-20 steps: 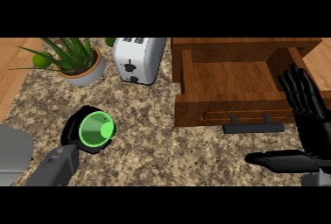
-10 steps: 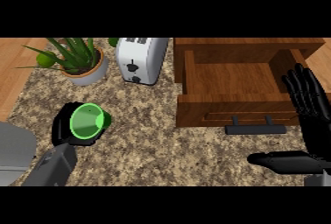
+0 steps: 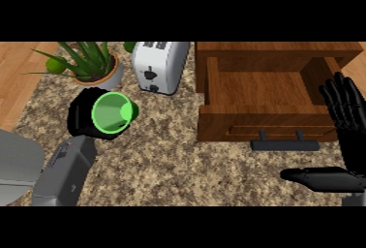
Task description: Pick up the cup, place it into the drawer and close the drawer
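Speckled granite counter (image 3: 186, 164), wooden floor (image 3: 18, 72) beyond.

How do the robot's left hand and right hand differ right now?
The left hand is curled round the green cup, beside the potted plant and toaster; the right hand holds nothing. The left hand's fingers wrap the cup, while the right hand's are straight, resting open by the open drawer. Both hands are black on grey forearms.

Left hand (image 3: 87, 117) carrying green cup (image 3: 114, 111) up, nearer plant (image 3: 87, 62)
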